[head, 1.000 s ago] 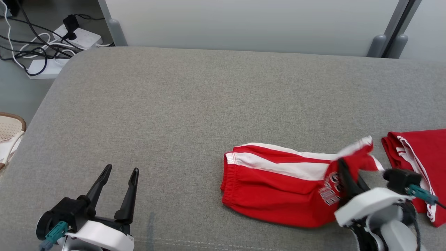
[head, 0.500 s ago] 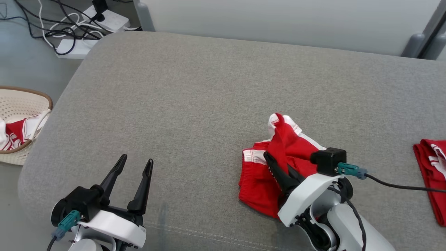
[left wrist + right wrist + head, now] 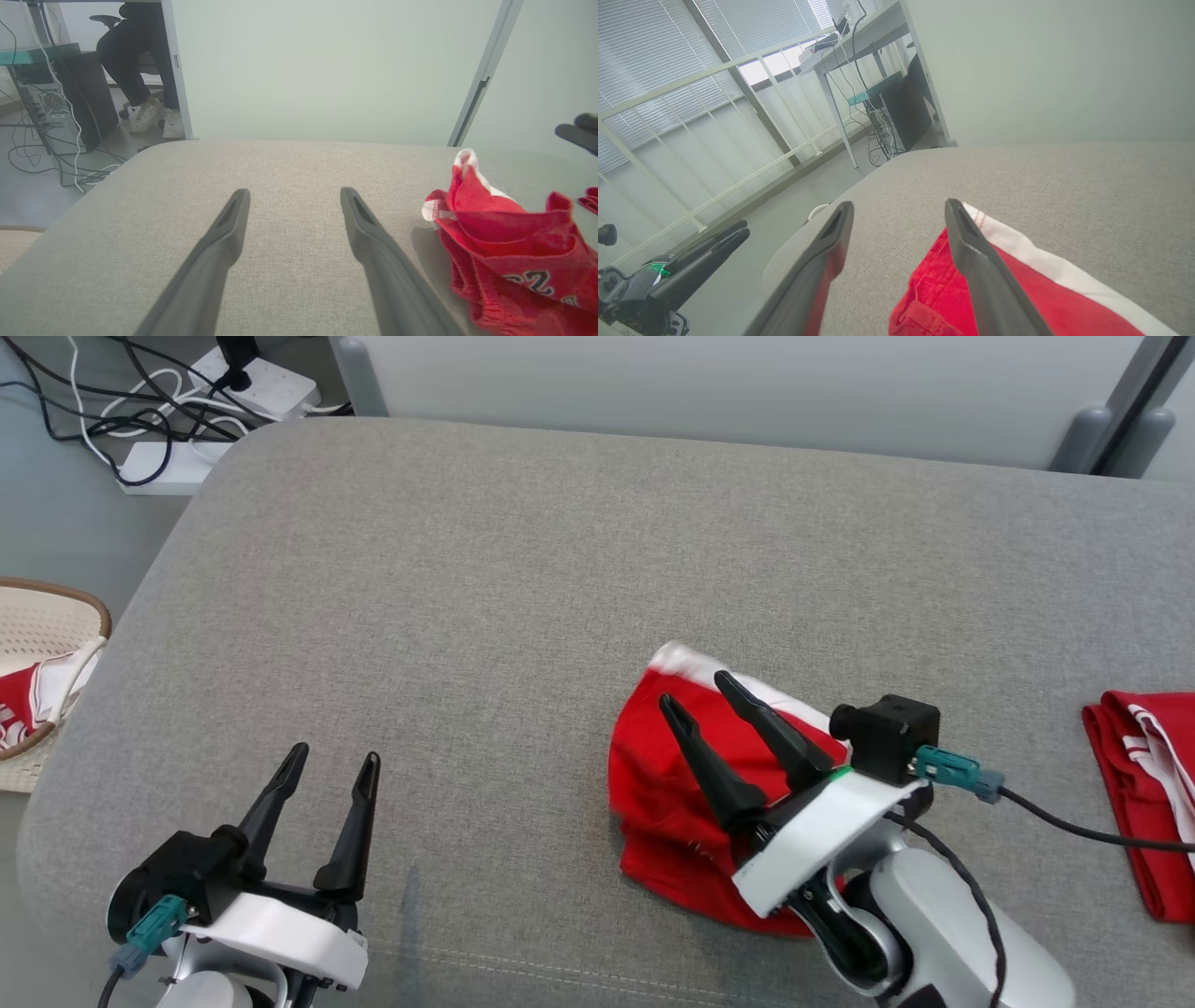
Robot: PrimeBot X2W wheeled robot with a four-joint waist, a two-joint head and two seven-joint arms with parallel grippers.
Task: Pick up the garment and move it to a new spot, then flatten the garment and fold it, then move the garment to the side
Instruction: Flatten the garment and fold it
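Toward the grey cushion's (image 3: 467,569) front right lies the garment (image 3: 653,803), a crumpled red heap with white trim, under the right end effector (image 3: 693,689), whose fingers are spread and empty. Well apart, the left end effector (image 3: 335,753) gapes empty. Three red garments in all: a second garment (image 3: 1134,803) far right, a third garment (image 3: 14,700) in the basket (image 3: 56,593).

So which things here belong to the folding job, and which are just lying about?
Job: red shorts; grey cushion under them; right gripper, open over the shorts; left gripper, open, apart.
Lying about: second red garment at the right edge; basket with clothes; power strips on the floor.
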